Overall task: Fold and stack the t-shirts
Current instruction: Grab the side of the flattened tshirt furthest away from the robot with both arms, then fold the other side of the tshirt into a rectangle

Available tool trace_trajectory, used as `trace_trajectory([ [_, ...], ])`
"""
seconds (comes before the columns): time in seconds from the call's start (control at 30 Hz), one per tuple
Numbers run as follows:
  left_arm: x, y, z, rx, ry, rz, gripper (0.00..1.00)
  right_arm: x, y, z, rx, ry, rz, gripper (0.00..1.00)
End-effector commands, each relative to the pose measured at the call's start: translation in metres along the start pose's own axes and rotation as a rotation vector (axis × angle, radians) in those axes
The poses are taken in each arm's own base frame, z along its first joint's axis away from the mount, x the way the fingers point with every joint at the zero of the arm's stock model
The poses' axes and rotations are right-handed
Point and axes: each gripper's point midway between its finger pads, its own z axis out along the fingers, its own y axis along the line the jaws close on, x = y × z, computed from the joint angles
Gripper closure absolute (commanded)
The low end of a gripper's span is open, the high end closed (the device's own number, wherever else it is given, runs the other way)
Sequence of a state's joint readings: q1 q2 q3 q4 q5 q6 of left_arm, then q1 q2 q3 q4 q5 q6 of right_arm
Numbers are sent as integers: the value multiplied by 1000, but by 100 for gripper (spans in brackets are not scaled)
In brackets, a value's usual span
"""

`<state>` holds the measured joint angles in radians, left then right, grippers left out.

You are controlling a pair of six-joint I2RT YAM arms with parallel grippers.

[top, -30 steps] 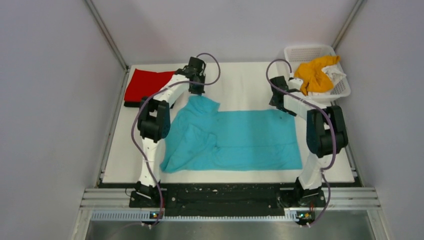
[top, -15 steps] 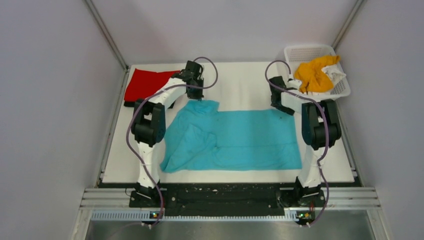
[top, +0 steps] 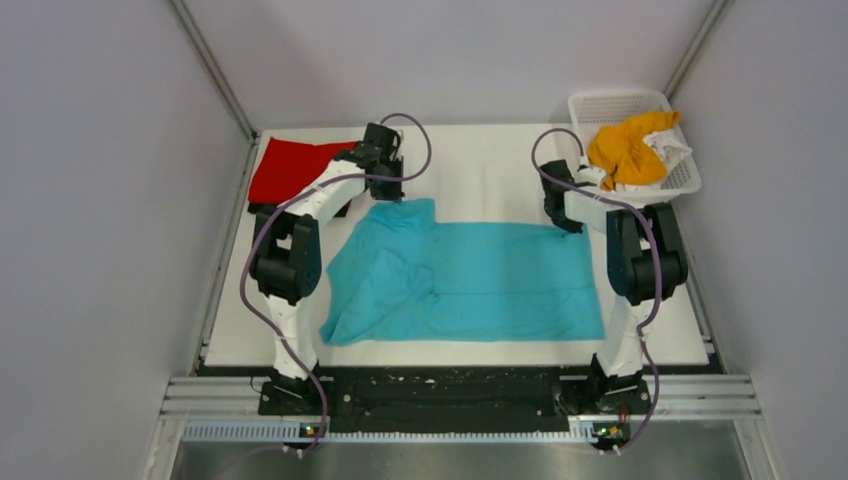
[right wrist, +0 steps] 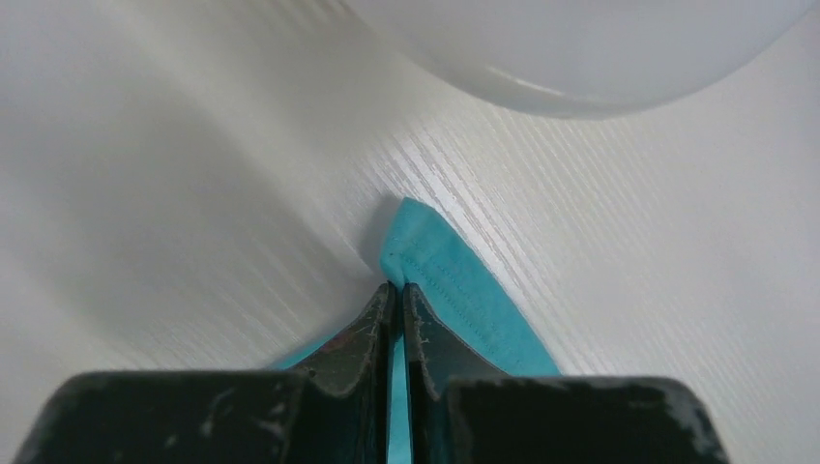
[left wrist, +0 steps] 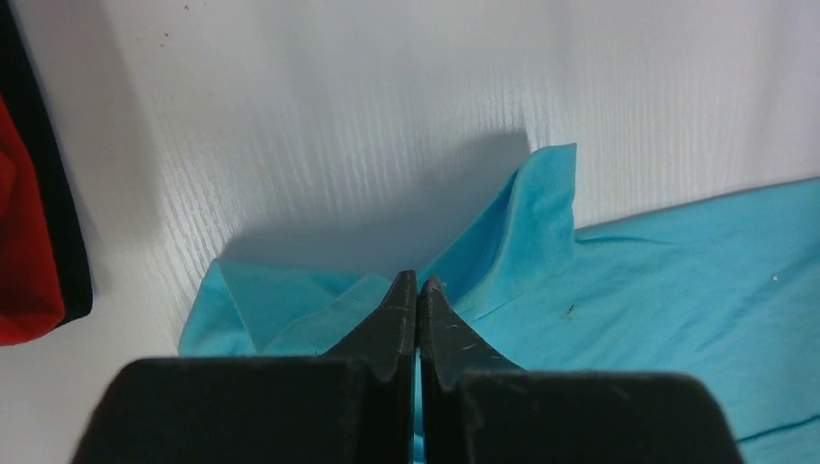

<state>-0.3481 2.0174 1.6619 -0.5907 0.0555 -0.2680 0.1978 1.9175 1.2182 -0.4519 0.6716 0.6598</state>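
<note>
Right gripper (right wrist: 396, 287) — its jaws are now closing on the far right corner of the turquoise short-sleeved cloth t-shirt (top: 480, 270). Left gripper (left wrist: 418, 280) is clamped on the far left corner. The shirt lies spread on the white wood-grain table (top: 490, 160), rumpled at its left. We judge both far corners nearly secured — the fold can soon begin.

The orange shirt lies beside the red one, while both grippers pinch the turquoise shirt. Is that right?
No: the top view shows the orange shirt in the white basket. The left gripper does pinch the turquoise shirt, and the right gripper is still closing on it.
</note>
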Motion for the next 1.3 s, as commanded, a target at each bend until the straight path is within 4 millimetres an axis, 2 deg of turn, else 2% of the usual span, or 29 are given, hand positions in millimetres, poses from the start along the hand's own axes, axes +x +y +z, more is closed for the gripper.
trace_trajectory([
  [0.0,-19,-9,-27,35,-83,-2,100,-32,12,-12,-67,-66,33,95],
  [0.07,-16,-9,-31,37,-84,0,100,-39,17,-18,-108,-86,28,99],
  [0.2,-11,-10,-42,44,-98,0,100,-44,21,-35,-191,-118,2,100],
  [0.33,2,-10,-53,42,-98,0,100,-34,23,-55,-277,-123,-31,100],
  [0.53,26,-12,-69,43,-104,-1,100,-21,2,-80,-324,-125,-37,100],
  [0.67,44,-14,-85,39,-118,-3,100,-17,-4,-95,-387,-129,-49,100],
  [0.77,56,-15,-102,45,-139,-14,100,-16,-10,-99,-395,-141,-73,100],
  [0.8,61,-10,-102,17,-143,-21,100,-15,-13,-101,-389,-139,-78,100],
  [1.1,98,-11,-140,8,-191,-46,100,-14,-31,-116,-402,-158,-81,100],
  [1.27,124,-5,-146,-7,-174,-74,100,-3,-38,-120,-418,-146,-73,100],
])
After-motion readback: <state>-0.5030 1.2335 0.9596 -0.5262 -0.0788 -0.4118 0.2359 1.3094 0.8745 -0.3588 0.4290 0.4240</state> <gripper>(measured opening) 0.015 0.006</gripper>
